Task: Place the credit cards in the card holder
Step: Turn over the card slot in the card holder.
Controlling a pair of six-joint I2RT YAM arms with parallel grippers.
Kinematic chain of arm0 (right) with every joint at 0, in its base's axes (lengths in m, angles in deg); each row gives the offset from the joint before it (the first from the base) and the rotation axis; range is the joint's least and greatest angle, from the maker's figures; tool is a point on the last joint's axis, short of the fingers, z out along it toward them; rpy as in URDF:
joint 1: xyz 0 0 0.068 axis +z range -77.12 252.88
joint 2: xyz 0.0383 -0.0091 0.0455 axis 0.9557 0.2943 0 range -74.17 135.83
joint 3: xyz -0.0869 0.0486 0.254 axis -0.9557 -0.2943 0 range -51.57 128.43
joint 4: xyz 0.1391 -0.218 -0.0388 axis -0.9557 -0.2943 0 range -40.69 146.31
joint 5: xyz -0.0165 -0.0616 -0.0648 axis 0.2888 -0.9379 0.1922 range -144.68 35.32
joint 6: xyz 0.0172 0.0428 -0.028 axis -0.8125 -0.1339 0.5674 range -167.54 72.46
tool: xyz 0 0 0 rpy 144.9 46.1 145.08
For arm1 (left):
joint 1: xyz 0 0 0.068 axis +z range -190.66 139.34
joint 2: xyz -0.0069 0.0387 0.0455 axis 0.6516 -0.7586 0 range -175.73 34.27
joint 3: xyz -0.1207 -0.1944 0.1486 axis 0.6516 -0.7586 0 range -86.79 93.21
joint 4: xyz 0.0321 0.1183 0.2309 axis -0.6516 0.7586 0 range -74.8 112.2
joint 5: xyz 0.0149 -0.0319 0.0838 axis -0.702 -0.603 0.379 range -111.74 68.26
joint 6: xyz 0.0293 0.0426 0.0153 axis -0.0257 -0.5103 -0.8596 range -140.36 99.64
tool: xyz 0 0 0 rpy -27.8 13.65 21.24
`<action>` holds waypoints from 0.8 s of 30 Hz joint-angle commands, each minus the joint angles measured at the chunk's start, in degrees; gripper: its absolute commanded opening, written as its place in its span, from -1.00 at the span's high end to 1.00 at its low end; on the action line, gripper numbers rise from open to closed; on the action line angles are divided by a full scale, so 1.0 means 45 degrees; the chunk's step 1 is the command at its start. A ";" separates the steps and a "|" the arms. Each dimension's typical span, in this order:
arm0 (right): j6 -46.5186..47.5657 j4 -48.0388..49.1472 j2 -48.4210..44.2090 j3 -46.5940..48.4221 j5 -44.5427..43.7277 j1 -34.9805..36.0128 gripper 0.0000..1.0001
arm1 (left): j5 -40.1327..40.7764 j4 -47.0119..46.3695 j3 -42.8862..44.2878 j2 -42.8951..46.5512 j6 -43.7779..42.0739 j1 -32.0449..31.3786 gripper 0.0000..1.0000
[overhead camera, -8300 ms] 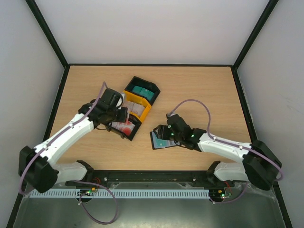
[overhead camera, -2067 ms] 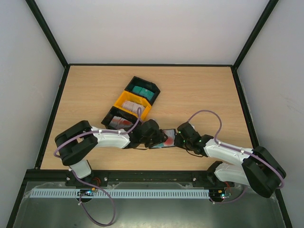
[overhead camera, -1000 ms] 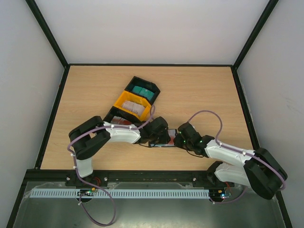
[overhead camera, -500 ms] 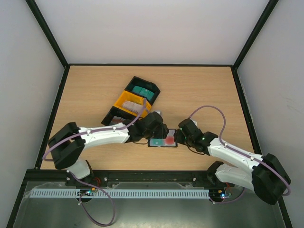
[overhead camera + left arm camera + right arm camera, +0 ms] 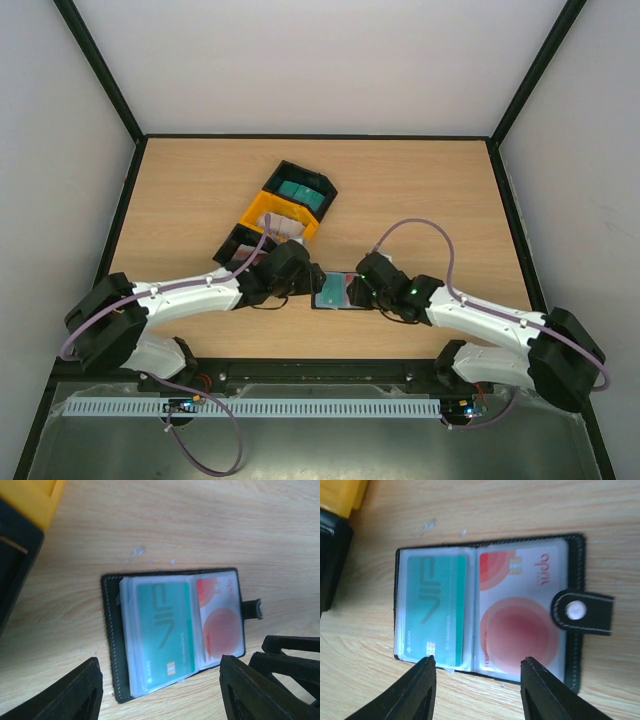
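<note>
The card holder [image 5: 334,291] lies open and flat on the table between both grippers. In the wrist views its clear pockets hold a teal-green credit card [image 5: 164,630] [image 5: 435,611] and a red-and-white credit card [image 5: 220,627] [image 5: 520,617]. A snap tab [image 5: 582,611] sticks out at the holder's right edge. My left gripper [image 5: 160,661] [image 5: 306,283] is open at the holder's left, touching nothing. My right gripper [image 5: 478,660] [image 5: 362,290] is open at its right, also empty. More teal cards [image 5: 301,192] sit in the far black bin.
A row of bins lies diagonally behind the left gripper: a far black bin [image 5: 318,184], a yellow bin [image 5: 262,207] and a near black bin [image 5: 233,243]. The yellow bin corner [image 5: 30,495] and black bin edge [image 5: 12,555] stand close to the holder's left. The right gripper's black body [image 5: 295,660] shows at the lower right.
The left gripper has opened and moved from the bins to the card holder. The holder now lies open and free on the table with both cards showing.
</note>
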 commanded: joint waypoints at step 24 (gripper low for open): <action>0.0306 0.2360 0.2867 -0.0095 0.1217 0.0842 0.49 | -0.1894 -0.1909 -0.1119 -0.1164 0.0503 0.0250 0.34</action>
